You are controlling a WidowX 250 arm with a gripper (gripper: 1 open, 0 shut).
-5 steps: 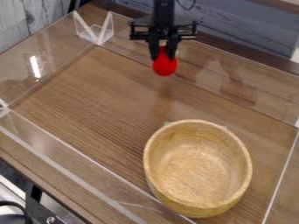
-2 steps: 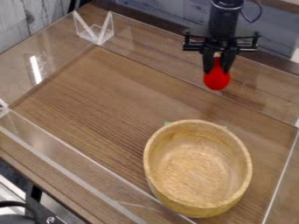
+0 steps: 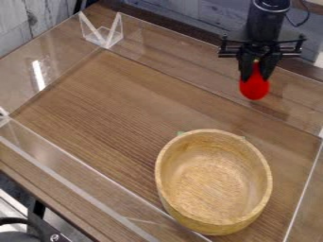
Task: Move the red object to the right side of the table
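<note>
Item 1. Bench [image 3: 127, 104]: brown wood-grain top, walled along its edges with clear acrylic. The left half and centre carry nothing.

Item 2. Clear folded acrylic piece [image 3: 101, 31]: stands at the far left corner of the bench, well apart from everything else; purpose cannot be told.

Item 3. Wooden bowl [image 3: 213, 180]: round, light, empty, upright near the front right corner of the bench. It lies below and in front of the arm's position, so a release point would likely need to stay behind its rim.

Item 4. Red object [image 3: 256, 88]: small, rounded, bright red; a small pale yellow-green top shows between the fingers. It hangs near the far right edge of the bench, apparently lifted clear of the surface, presumably for carrying rather than sliding.

Item 5. End effector [image 3: 260, 70]: dark, pointing straight down from a vertical wrist, fingers clamped on the red object from above. The arm comes in from the far edge, upright. Judged stage: transport to the right side nearly complete; lowering and release not yet done.
</note>
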